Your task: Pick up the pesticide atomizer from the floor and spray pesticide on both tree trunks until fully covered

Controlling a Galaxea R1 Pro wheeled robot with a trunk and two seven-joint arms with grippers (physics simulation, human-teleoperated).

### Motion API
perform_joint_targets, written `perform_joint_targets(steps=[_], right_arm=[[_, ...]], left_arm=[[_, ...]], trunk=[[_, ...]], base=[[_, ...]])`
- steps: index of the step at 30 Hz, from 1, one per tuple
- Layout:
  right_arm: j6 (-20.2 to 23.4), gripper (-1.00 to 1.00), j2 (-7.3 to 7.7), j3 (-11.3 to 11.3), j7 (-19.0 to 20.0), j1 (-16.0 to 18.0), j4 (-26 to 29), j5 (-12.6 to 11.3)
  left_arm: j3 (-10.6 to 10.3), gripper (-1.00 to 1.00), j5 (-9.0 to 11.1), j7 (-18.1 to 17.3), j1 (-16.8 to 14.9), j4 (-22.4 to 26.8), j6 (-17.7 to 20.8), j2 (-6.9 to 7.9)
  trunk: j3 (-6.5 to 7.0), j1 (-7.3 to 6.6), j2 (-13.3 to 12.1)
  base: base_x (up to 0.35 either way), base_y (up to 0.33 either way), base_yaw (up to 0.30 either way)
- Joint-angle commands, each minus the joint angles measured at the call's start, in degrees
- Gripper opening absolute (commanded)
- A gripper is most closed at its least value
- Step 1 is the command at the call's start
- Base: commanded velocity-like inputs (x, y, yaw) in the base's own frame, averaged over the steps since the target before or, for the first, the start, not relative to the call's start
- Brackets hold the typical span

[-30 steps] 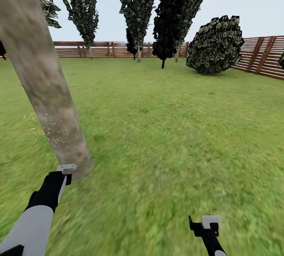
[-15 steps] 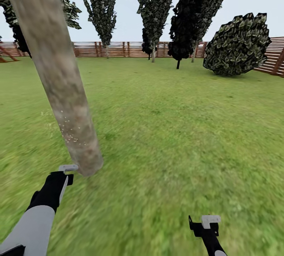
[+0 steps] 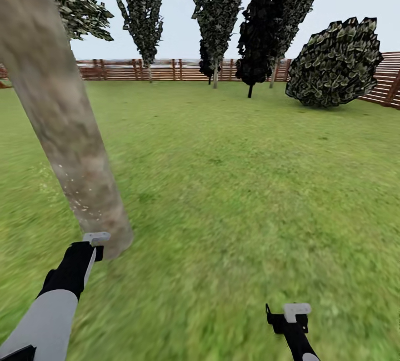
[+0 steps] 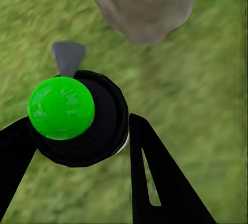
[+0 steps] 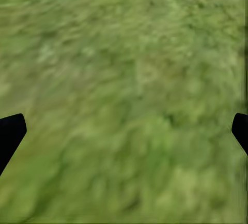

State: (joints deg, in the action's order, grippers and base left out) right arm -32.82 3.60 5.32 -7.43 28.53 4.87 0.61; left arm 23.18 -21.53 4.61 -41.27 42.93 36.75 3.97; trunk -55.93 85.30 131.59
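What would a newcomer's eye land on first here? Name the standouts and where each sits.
First, the thick mottled tree trunk slanting across the head view's left, white pesticide specks dotting its lower part. Next, the left gripper clamps a black atomizer with a bright green cap, close to the trunk's base. Far off, a round leafy bush sits by the slatted fence on the right.

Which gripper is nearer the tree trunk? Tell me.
Left. The left gripper sits right at the base of the tree trunk, holding the atomizer; the right gripper hangs well off over the grass.
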Motion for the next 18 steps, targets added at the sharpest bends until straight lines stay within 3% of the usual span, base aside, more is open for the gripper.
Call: perform_joint_targets(steps=[1, 7, 18], right_arm=[[-0.1, 1.0, 0.01, 0.5, -0.5, 0.0, 0.0, 0.1], [-0.1, 1.0, -0.06, 0.6, -0.5, 0.0, 0.0, 0.1], [0.0, 1.0, -0.17, 0.6, -0.5, 0.0, 0.0, 0.1]], left_arm=[[0.0, -1.0, 0.1, 0.1, 0.0, 0.1, 0.3, -0.01], [0.2, -1.0, 0.1, 0.1, 0.0, 0.1, 0.3, -0.01], [0.6, -1.0, 0.2, 0.2, 0.0, 0.1, 0.3, -0.01]], trunk=[[-0.05, 0.01, 0.0], [-0.05, 0.01, 0.0], [-0.05, 0.01, 0.0]], base=[[0.154, -0.24, 0.0], [0.142, -0.248, 0.018], [0.131, -0.256, 0.263]])
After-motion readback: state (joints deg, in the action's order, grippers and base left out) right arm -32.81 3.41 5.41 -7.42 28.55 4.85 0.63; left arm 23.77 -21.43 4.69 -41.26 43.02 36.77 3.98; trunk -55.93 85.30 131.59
